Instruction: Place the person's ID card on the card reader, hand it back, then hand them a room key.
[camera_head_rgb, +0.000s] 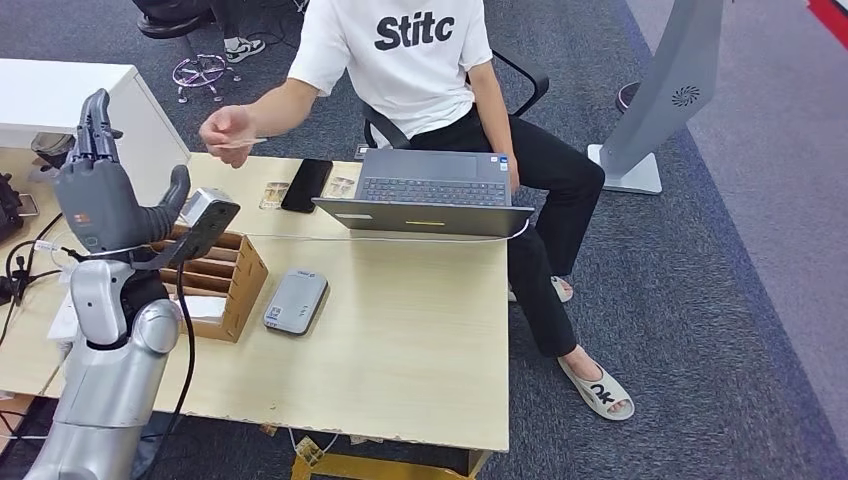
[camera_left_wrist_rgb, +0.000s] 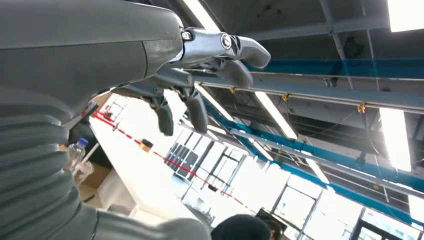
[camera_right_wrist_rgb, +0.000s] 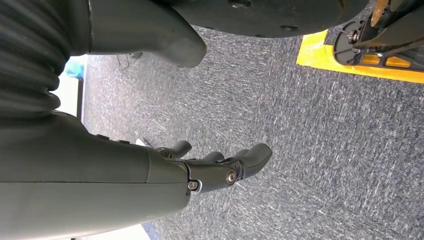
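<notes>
**At Desk: Left Hand Raised, Card With Person**

Over the 9 o'clock side of the wooden desk (camera_head_rgb: 420, 330): left hand (camera_head_rgb: 100, 195) raised upright, palm turned toward the seated person (camera_head_rgb: 420, 60), fingers (camera_head_rgb: 93, 125) extended and spread from the thumb, nothing gripped. Confirmed from the left wrist view: left hand (camera_left_wrist_rgb: 190, 75) aimed at the ceiling, fingers apart and slightly curled, empty.

At 11 o'clock from desk centre, above the far edge: person's hand (camera_head_rgb: 228, 133) pinching a thin pale ID card (camera_head_rgb: 245, 143), held level in the air, apart from the left hand and well clear of the card reader.

Near desk centre, toward 9 o'clock: grey card reader (camera_head_rgb: 296, 301) lying flat, top surface bare. Just beside it at 9 o'clock: open cardboard box (camera_head_rgb: 240, 285) with slotted dividers, partly hidden behind the left arm. Contents of the slots cannot be identified.

At 12 o'clock on the desk: open laptop (camera_head_rgb: 430, 190), screen facing the person, back of the lid toward the robot. At 11 o'clock, just beside the laptop: black phone (camera_head_rgb: 306, 184) lying flat.

Right wrist view: right hand (camera_right_wrist_rgb: 215, 167) hanging over grey carpet (camera_right_wrist_rgb: 300, 150), fingers loosely curled but apart, nothing held.
</notes>
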